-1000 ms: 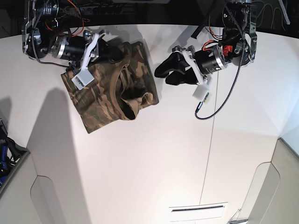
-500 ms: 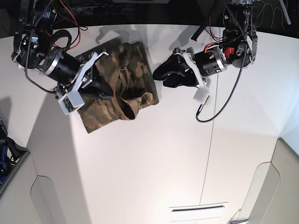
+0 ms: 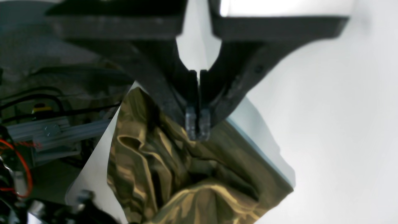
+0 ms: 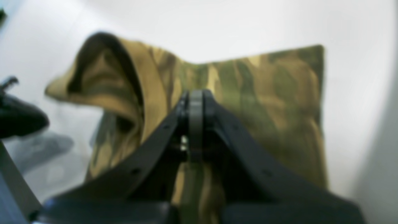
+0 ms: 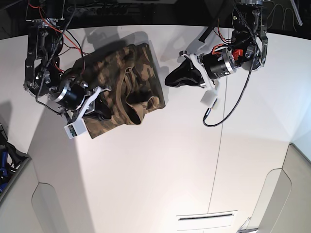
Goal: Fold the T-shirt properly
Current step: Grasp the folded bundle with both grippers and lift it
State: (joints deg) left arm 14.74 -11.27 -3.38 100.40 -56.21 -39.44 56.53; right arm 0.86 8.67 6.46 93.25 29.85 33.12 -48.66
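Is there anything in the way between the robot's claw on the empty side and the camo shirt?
Nothing visible. Only bare white table lies between the left gripper, which is shut and empty, and the T-shirt. The right gripper is already at the shirt.

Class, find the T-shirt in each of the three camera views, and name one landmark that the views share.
Base: T-shirt upper left of centre, on the white table.
Left wrist: lower centre, below the shut left claw.
Right wrist: across the middle, behind the shut right claw.
Shared landmark: the white table.
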